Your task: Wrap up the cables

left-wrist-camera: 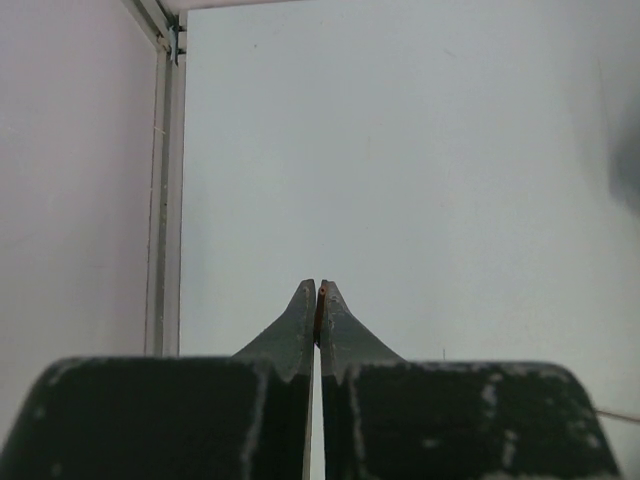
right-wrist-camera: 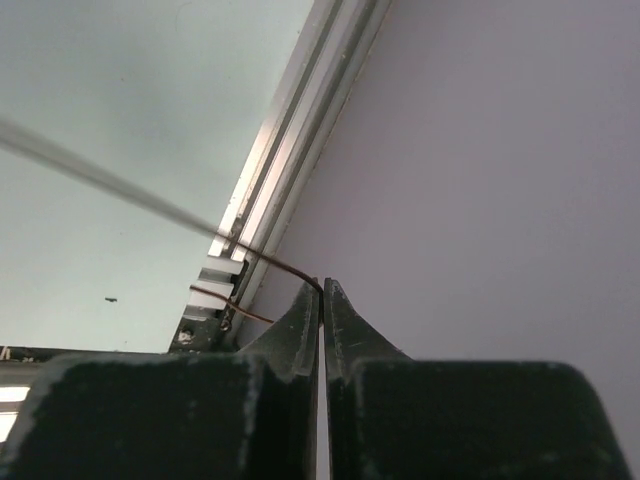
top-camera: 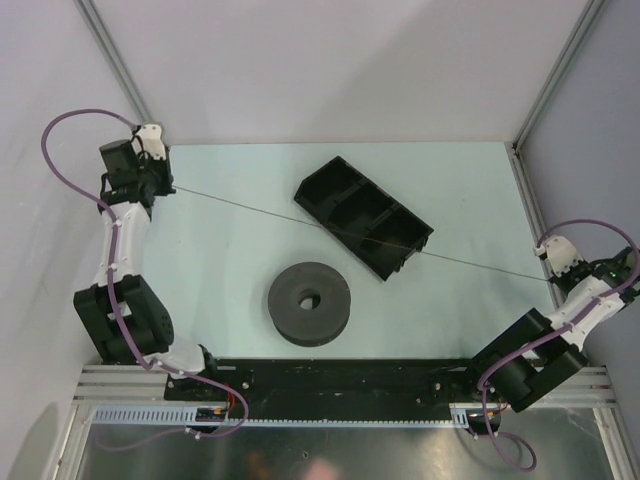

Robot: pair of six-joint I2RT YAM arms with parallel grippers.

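Spool: nearest to us, a dark grey, round, flanged spool (top-camera: pixel 290 305) lies flat on the pale table (top-camera: pixel 220 250). We see no wire on it.
Right gripper: the right gripper (right-wrist-camera: pixel 321 290) sits at the table's right edge, jaws pressed together on one end of the cable. A short coppery tail curls just beside the tips.
Cable: a thin, dark, hair-like wire cable (top-camera: pixel 250 207) runs as one taut, straight line from the right gripper up and across to the left one, passing beyond the spool and apart from it.
Tray: a black plastic tray (top-camera: pixel 340 236) with three compartments lies at an angle beyond the spool. The cable crosses over its near end, and whether it touches we cannot tell.
Left gripper: farthest, at the far left corner, the left gripper (left-wrist-camera: pixel 318 292) has its jaws together, with a reddish sliver pinched between the tips; we take that for the cable's other end.
Done: we judge the cable is picked up and pulled straight.
Left: all the winding, since no turn is made yet.
Count: one cable, one spool, one tray, two grippers.
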